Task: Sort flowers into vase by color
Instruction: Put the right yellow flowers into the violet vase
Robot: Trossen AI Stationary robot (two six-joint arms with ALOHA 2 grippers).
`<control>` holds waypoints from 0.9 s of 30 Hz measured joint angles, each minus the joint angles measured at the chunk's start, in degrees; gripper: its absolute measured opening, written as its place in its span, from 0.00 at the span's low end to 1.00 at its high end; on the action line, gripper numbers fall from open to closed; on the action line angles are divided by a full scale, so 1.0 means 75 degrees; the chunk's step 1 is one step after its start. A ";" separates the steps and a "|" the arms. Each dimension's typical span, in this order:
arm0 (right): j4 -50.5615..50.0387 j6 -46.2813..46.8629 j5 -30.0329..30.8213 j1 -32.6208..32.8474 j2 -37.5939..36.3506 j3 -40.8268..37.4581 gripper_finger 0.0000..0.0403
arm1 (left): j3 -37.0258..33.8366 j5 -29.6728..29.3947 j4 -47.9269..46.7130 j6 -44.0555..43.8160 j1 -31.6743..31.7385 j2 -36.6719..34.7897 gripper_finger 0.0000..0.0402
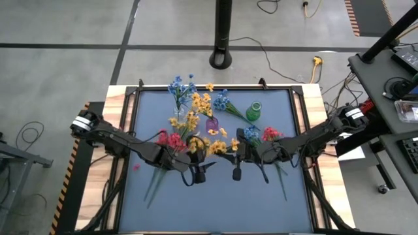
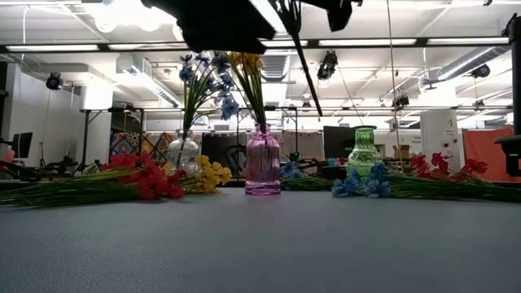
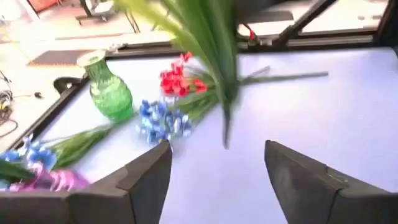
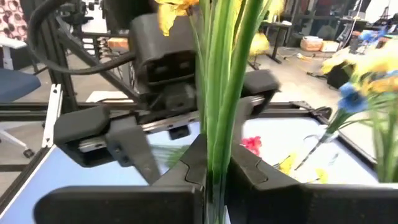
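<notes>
A yellow flower sprig (image 4: 217, 74) is held up over the middle of the table, with my right gripper (image 4: 214, 168) shut on its green stems. My left gripper (image 3: 214, 168) stands open facing it from the left. The sprig's stems (image 3: 214, 43) hang just beyond its fingers, not between them. The purple vase (image 2: 262, 159) holds yellow flowers, and a clear vase (image 2: 183, 150) holds blue ones. The green vase (image 2: 364, 153) stands without flowers. Red (image 2: 151, 181), yellow (image 2: 207, 172) and blue (image 2: 362, 183) sprigs lie on the table. My right gripper pinches the bundle of green stems (image 4: 217, 143) between its two fingers, below the yellow blossoms (image 4: 177, 9). The fingers come in level from the table's right and lie across the stems. The sprig stands roughly upright, and its lower end (image 2: 313, 89) hangs clear of the table.
More red flowers (image 2: 448, 165) lie at the right. Cut sprigs lie around the vases across the table's far half (image 1: 215, 104). The raised black frame (image 1: 130, 130) borders the blue mat. The middle of the near half of the mat (image 1: 215, 202) is bare.
</notes>
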 joint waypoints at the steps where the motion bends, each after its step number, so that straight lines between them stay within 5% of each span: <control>1: -0.0006 -0.0090 0.0015 -0.0051 -0.0072 0.0000 0.06 | 0.0000 0.0004 -0.0287 -0.0064 -0.0004 -0.0101 0.61; 8: 0.0702 -0.0896 -0.0073 -0.0678 -0.0435 -0.0024 0.06 | 0.0000 0.0007 -0.2216 -0.0963 -0.0016 -0.0709 0.62; 15: 0.2090 -0.1248 -0.1020 -0.1737 -0.0112 -0.0193 0.06 | 0.0000 -0.0010 -0.4375 -0.2562 -0.0069 -0.1140 0.59; 27: 0.4799 -0.1113 -0.1652 -0.2849 0.0325 -0.0882 0.06 | 0.0000 -0.0600 -0.5099 -0.2926 -0.0269 -0.1203 0.58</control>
